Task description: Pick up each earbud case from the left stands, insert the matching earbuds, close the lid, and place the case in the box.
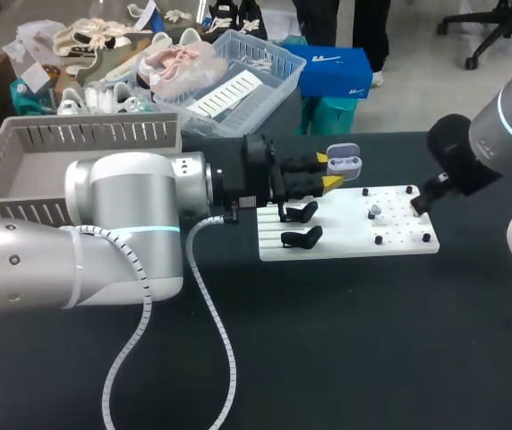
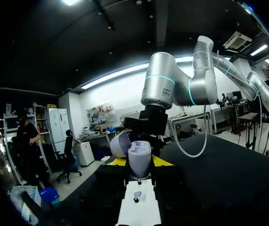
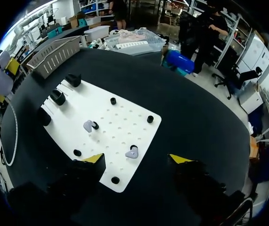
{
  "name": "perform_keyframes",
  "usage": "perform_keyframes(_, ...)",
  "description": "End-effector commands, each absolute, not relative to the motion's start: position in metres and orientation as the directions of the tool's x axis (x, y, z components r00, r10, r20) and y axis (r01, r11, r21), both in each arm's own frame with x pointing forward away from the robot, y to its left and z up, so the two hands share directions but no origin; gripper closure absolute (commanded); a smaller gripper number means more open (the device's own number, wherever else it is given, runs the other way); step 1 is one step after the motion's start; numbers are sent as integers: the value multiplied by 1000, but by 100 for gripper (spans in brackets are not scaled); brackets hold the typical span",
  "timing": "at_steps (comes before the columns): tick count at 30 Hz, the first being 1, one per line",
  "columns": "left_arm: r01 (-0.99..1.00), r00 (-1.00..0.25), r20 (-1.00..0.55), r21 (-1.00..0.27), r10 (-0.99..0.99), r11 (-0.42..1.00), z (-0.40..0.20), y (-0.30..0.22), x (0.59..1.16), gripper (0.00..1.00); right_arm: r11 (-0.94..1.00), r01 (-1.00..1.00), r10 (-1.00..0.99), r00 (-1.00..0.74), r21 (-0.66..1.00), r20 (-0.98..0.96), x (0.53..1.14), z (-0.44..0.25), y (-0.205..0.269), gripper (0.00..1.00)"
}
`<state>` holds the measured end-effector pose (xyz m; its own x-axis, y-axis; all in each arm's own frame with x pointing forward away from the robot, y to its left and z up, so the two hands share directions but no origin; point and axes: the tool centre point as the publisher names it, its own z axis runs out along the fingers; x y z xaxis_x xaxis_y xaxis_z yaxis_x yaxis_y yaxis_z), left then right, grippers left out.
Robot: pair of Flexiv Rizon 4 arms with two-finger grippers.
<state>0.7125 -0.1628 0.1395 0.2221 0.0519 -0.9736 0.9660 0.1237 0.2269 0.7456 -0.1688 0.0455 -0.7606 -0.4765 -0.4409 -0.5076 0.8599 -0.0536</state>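
- A dark table (image 1: pixel 328 340) fills the scene, with a grey slatted box (image 1: pixel 77 143) at its far left.
- A white board (image 1: pixel 345 237) lies in the middle. Three empty black stands (image 1: pixel 301 212) sit on its left end and small pegs on its right.
- The left gripper (image 1: pixel 328 171) is above the board's far left edge, clamped on a lilac earbud case (image 1: pixel 344 159) whose lid stands open.
- The right gripper (image 3: pixel 137 159) hangs over the board's right end with its fingers apart and holding nothing.
- Two lilac earbuds rest on pegs, one (image 3: pixel 132 152) just ahead of the right fingers and the other (image 3: pixel 88 125) further left.
- The step looks like fetching the first earbud. The right gripper should probably lower onto the nearer one, pinch it gently and carry it left to the open case.
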Motion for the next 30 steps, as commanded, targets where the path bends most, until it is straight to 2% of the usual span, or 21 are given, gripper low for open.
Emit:
perform_keyframes(1, 965, 224, -973, 229, 50, 128, 139, -163, 712, 100, 856, -515, -479, -762, -42, -436, 748, 44, -167, 19)
perform_keyframes(10, 965, 224, -973, 229, 50, 128, 139, -163, 712, 100, 847, -531, -492, -762, -29, -420, 756, 38, -161, 28)
perform_keyframes(20, 965, 224, -973, 229, 50, 128, 139, -163, 712, 100, 853, -521, -488, -784, -22, -383, 759, 30, -155, 50)
perform_keyframes(30, 965, 224, -973, 229, 50, 128, 139, -163, 712, 100, 862, -506, -484, -801, -33, -351, 754, 31, -153, 41)
